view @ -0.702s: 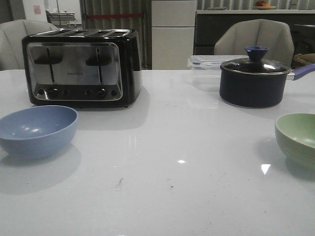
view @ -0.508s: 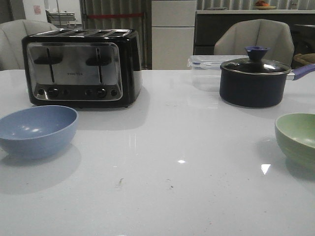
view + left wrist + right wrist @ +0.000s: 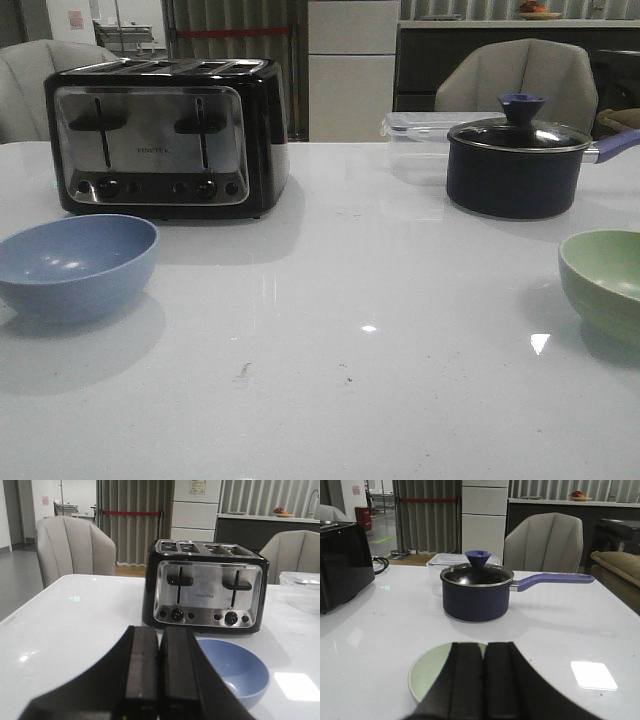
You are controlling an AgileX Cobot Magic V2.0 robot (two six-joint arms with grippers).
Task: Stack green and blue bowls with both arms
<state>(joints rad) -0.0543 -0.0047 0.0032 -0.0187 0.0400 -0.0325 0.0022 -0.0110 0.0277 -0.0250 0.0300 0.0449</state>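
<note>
**2 bowls apart on the desk, both jaws clenched empty**

Front view: the blue bowl [image 3: 76,264] sits upright at the near left of the white desk [image 3: 340,330], just in front of the toaster [image 3: 165,135]. The green bowl [image 3: 606,280] sits upright at the near right edge, partly cut off by the frame, with the navy pot [image 3: 518,165] and its glass lid farther back. A clear plastic container [image 3: 415,135] stands just left of the pot. The 2 bowls are well apart, and neither arm shows here.

Left wrist view: the left gripper [image 3: 159,680] has its jaws pressed together with nothing between them. The blue bowl [image 3: 240,672] lies just beyond, on the right of the jaws, in front of the toaster [image 3: 206,592].

Right wrist view: the right gripper [image 3: 482,690] likewise has its jaws clenched on nothing. The green bowl [image 3: 427,672] lies directly beyond the jaws, partly hidden by them. The navy pot [image 3: 476,592] stands farther off, its handle pointing right.
</note>
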